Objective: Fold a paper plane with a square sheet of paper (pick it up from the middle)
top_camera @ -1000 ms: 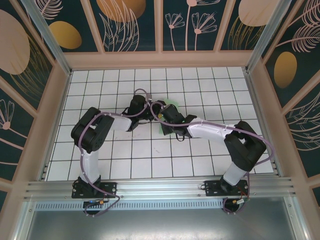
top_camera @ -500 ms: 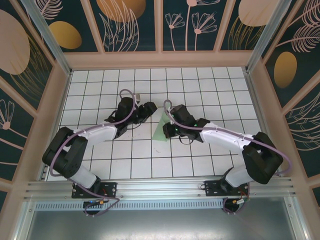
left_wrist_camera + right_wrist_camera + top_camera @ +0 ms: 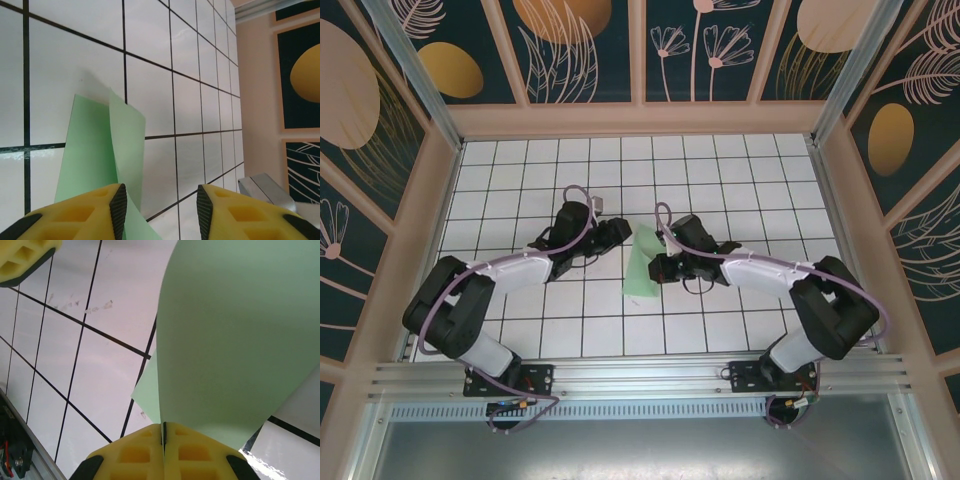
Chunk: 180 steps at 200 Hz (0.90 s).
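The square sheet of paper (image 3: 640,272) is pale green and folded into a narrow doubled strip, lying slanted over the middle tiles. My right gripper (image 3: 658,266) is at its right side. In the right wrist view my right gripper (image 3: 163,432) is shut on the paper's edge (image 3: 235,340), and the sheet fans upward from the pads. My left gripper (image 3: 623,232) is at the strip's upper left end. In the left wrist view it (image 3: 161,210) stands open. Two layers of the paper (image 3: 95,145) rise beside the left fingertip (image 3: 118,207), and a lower edge runs just inside it.
The white tiled table (image 3: 740,180) is boxed in by wooden walls with dark patterned panels (image 3: 430,190). A metal rail (image 3: 640,375) runs along the near edge by the arm bases. A yellow finger of the left gripper (image 3: 25,255) shows at the top left of the right wrist view.
The arms have drawn apart from their tangle over the centre and the left arm has swung out to the left. The paper now reads as a longer strip. The left jaws have narrowed slightly.
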Motion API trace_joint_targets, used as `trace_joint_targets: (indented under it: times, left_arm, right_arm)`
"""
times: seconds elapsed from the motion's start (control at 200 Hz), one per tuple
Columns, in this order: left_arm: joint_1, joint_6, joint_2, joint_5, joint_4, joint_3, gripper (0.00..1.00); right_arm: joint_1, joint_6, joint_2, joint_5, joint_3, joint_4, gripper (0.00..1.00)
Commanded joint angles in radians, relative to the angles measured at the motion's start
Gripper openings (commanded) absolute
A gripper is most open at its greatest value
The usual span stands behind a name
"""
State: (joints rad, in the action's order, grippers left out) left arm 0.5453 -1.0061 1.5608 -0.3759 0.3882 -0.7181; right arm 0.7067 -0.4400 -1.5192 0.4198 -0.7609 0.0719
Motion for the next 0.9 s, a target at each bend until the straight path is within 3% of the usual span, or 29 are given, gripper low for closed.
trace_joint_targets:
  times: [0.0, 0.29, 0.45, 0.896]
  left_arm:
    - [-0.001, 0.031, 0.021, -0.04, 0.042, 0.01, 0.44]
    - [0.004, -0.02, 0.127, -0.128, 0.082, -0.007, 0.44]
    - [0.015, -0.098, 0.177, -0.174, 0.203, 0.016, 0.44]
    - [0.034, -0.132, 0.232, -0.206, 0.274, 0.013, 0.43]
  right_arm:
    - [-0.031, 0.047, -0.05, 0.12, -0.021, -0.044, 0.0]
    - [-0.082, 0.1, -0.13, 0.213, -0.055, -0.055, 0.0]
    - [-0.095, 0.112, -0.159, 0.235, -0.059, -0.063, 0.0]
    - [-0.135, 0.09, -0.183, 0.282, -0.019, -0.132, 0.0]
